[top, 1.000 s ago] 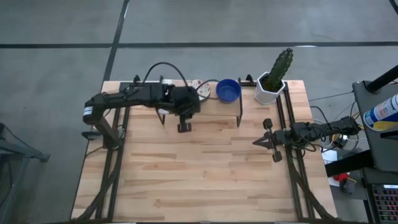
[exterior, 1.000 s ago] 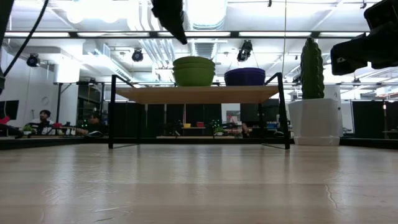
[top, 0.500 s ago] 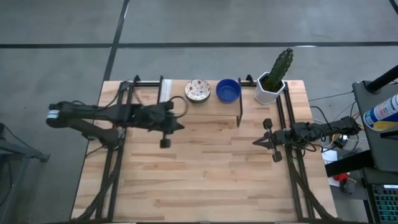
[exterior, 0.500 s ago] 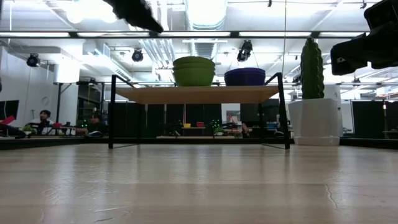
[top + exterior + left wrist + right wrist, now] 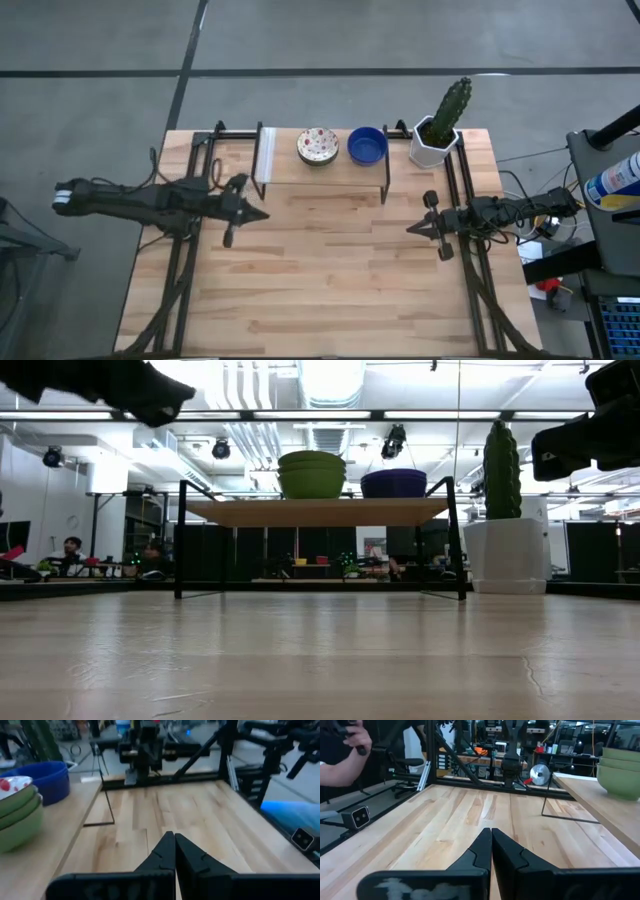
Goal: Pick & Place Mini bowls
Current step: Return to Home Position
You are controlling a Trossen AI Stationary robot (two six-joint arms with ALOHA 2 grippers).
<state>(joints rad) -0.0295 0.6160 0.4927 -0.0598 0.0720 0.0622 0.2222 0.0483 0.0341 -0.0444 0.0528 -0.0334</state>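
Observation:
The mini bowls stand in two stacks on a low wooden shelf at the table's far edge. In the high view the speckled stack (image 5: 318, 146) sits left of the blue stack (image 5: 368, 146). In the low view the speckled bowls (image 5: 312, 473) show green outsides beside the blue ones (image 5: 394, 483). My left gripper (image 5: 262, 214) hovers shut over the table, left of and nearer than the shelf; its wrist view shows the shut fingertips (image 5: 174, 840), with the speckled stack (image 5: 15, 807) and the blue stack (image 5: 47, 780) off to one side. My right gripper (image 5: 410, 229) waits shut at the table's right, its tips (image 5: 491, 837) closed.
A white hexagonal pot with a cactus (image 5: 437, 135) stands at the table's far right corner, beside the shelf (image 5: 300, 172). The shelf's thin black legs (image 5: 181, 540) reach down to the tabletop. A person's hand (image 5: 350, 740) shows beyond the table's near side. Bare wood lies between the two grippers.
My left arm has drawn back from over the speckled stack on the shelf, moving toward the table's left and near edges. The speckled bowls, covered by the arm a second ago, now show in full. The right arm and both stacks have kept still.

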